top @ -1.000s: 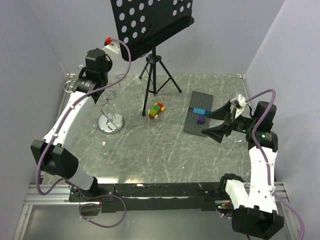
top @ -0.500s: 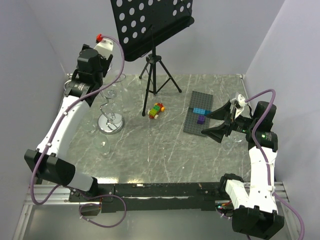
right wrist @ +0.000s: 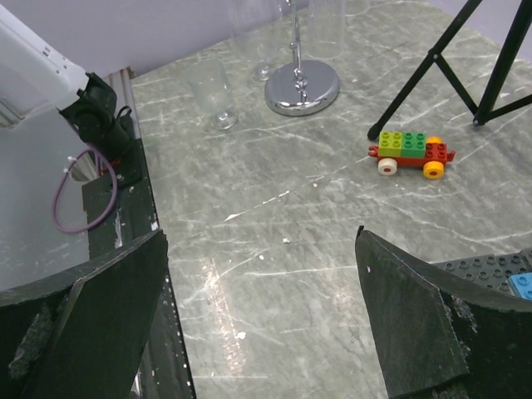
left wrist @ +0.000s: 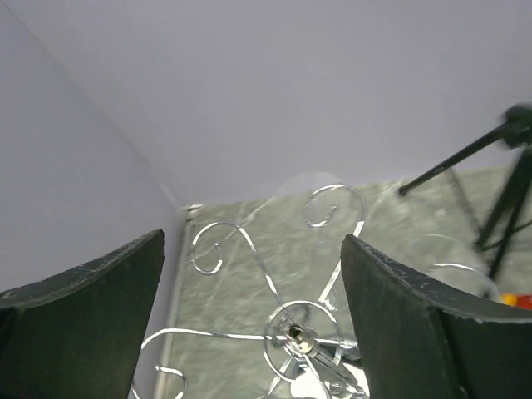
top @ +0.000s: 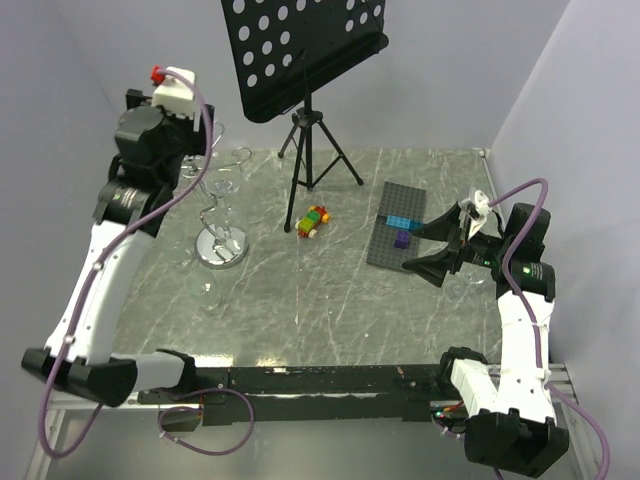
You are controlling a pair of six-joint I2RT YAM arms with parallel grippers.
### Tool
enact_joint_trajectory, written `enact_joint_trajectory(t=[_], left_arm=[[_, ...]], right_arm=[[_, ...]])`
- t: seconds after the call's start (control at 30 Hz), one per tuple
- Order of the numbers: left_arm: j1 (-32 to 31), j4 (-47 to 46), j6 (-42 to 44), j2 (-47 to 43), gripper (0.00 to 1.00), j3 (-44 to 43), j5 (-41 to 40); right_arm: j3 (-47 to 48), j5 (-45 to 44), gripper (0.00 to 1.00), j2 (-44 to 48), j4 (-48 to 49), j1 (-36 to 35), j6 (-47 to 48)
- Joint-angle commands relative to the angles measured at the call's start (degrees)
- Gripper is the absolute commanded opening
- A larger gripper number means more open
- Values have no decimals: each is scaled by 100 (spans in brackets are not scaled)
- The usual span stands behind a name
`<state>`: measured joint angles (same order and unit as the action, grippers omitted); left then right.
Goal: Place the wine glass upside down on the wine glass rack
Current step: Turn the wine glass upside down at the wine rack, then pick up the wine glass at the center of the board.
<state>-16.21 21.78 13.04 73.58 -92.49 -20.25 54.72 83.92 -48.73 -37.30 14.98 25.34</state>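
1. Seeing the wine glass [left wrist: 295, 184] hanging foot-up on a hook of the wine glass rack [top: 220, 252], near the table's [top: 330, 300] far-left corner
2. Finding the left gripper [left wrist: 252, 241] splayed and empty above the rack
3. Finding the right gripper [right wrist: 260, 235] gaping empty by the right edge
4. Judging placement done, only retreat remaining

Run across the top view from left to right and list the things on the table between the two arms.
rack → toy car → baseplate. The glasses by the rack and the music stand over the car are left out, since they overlap those in the order.
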Motion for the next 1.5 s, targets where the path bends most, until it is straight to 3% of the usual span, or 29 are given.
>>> enact_joint_trajectory(t=[0.0, 0.3, 0.47, 0.6, 0.9, 1.47], left_arm=[[39, 28, -890, -756, 93, 81, 784], [39, 221, -2067, -2399, 100, 1231, 1804], [39, 458, -2551, -3296, 100, 1769, 2411], [39, 634, -2832, -3929, 100, 2102, 2894], [39, 1065, -3351, -5011, 97, 2674, 3404], [-14, 767, -3940, -5600, 97, 3649, 4196]], right_arm=[[206, 362, 100, -57, -260, -13, 542], [187, 293, 100, -93, -470, 277, 875], [785, -173, 100, -93, -2533, 277, 2262], [1154, -622, 100, -23, -3432, 268, 2704], [1339, -1343, 100, 575, -3249, 277, 1817], [1419, -1967, 100, 1287, -3213, 268, 1298]])
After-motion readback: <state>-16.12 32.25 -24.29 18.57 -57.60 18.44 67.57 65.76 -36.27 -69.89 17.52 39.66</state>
